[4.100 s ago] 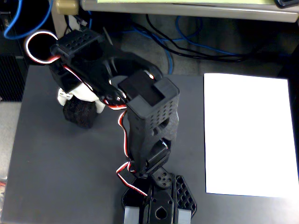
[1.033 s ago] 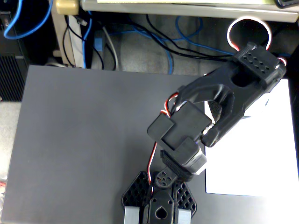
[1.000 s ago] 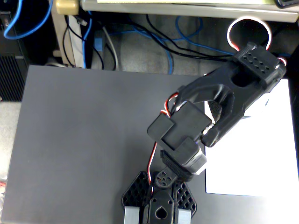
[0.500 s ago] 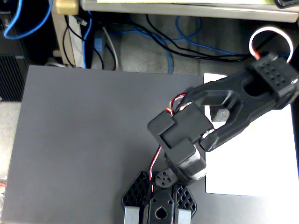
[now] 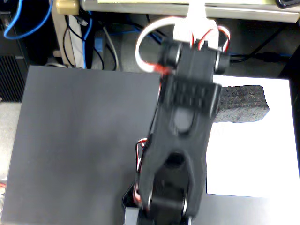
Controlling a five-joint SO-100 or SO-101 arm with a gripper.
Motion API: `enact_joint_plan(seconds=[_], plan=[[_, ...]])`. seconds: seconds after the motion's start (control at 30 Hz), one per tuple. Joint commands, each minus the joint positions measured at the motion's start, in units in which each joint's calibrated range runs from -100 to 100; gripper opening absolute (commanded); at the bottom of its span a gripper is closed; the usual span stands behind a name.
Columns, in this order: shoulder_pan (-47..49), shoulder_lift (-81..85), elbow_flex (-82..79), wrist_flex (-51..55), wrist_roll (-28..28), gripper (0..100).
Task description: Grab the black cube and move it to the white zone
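Observation:
The black cube [image 5: 243, 103] is a coarse black foam block. It lies on the far part of the white zone [image 5: 255, 157], a white sheet at the right. My black arm [image 5: 187, 108] reaches from the bottom middle up the picture and covers the block's left end. The arm's upper end [image 5: 194, 51], with motors, red wires and a white part, sits just left of and above the block. I cannot make out the gripper's fingers, so I cannot tell whether they are open, shut or touching the block.
A dark grey mat [image 5: 84, 140] covers the left and middle of the table. A white cable loop [image 5: 140, 47] hangs off the arm's upper end. Blue and black cables [image 5: 89, 33] and desk legs lie beyond the mat's far edge.

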State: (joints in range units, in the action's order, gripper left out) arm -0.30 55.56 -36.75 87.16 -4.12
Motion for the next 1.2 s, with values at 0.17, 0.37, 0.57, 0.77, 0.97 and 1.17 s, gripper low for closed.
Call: enact_joint_plan(seconds=[0.17,0.37,0.57,0.77,0.97,1.17], plan=[[1.8,20.0,-10.9,-7.9,7.9,7],[1.8,20.3,-38.1,-29.4,12.0,6],[1.8,20.3,-38.9,-29.4,12.4,6],[1.8,27.9,-47.2,-30.0,12.4,6],[5.4,42.4,-54.6,-20.5,12.4,6],[6.0,41.4,-63.3,-18.5,11.8,6]])
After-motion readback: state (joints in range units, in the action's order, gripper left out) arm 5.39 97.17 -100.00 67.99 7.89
